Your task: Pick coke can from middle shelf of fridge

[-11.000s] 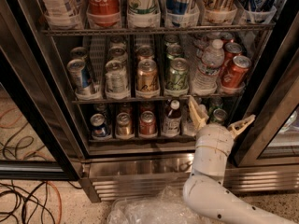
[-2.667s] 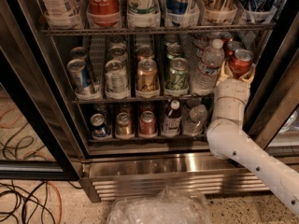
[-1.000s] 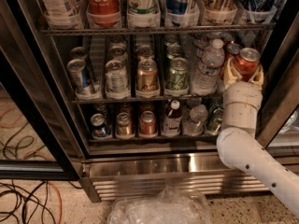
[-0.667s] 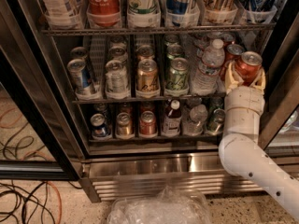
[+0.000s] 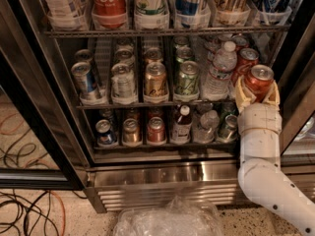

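The fridge (image 5: 162, 176) stands open, with a steel base grille below. My gripper (image 5: 257, 91) is at the right end of the middle shelf (image 5: 147, 103), just in front of it. It is shut on the coke can (image 5: 258, 82), a red can with a silver lid, held upright between the pale fingers (image 5: 241, 95). Another red can (image 5: 246, 60) stands behind it on the shelf. My white arm runs down to the lower right.
The middle shelf holds a blue can (image 5: 84, 80), silver can (image 5: 123, 80), gold-orange can (image 5: 155, 80), green can (image 5: 187, 77) and a water bottle (image 5: 219, 70). A red Coca-Cola can (image 5: 108, 1) stands above. Crumpled plastic (image 5: 167, 220) and cables (image 5: 24, 215) lie on the floor.
My gripper rose from the bottom shelf to the shelf's right end, closed on the coke can, and has drawn it outward and to the right over the last second.
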Robot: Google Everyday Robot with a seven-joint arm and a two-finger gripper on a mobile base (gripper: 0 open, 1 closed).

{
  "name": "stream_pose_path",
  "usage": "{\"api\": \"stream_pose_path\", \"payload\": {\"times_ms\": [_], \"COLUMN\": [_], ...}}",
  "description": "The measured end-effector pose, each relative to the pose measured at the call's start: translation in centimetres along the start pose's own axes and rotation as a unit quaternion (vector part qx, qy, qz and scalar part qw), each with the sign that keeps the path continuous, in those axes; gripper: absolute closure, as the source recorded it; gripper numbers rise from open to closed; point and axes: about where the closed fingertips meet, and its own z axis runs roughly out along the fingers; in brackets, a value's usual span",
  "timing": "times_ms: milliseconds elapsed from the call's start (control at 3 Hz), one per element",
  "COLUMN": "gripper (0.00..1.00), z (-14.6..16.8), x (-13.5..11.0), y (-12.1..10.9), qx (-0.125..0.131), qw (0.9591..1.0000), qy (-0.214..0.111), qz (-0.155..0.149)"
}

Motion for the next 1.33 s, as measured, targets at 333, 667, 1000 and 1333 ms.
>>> {"api": "stream_pose_path", "payload": {"times_ms": [333,667,1000,1333], "gripper": [1.0,1.0,1.0,1.0], "z": [-2.1,-4.6,-7.0,-8.4], "x": [0.0,-0.1,-1.2,-4.1], "y": [0.7,1.8,1.9,-0.5], "qx": [-0.041,-0.091,-0.142,-0.165], "qw": [0.9991,0.9957,0.9897,0.9842], "qy": [0.007,0.016,0.018,-0.004], "qz": [-0.005,-0.005,0.009,0.065]}}
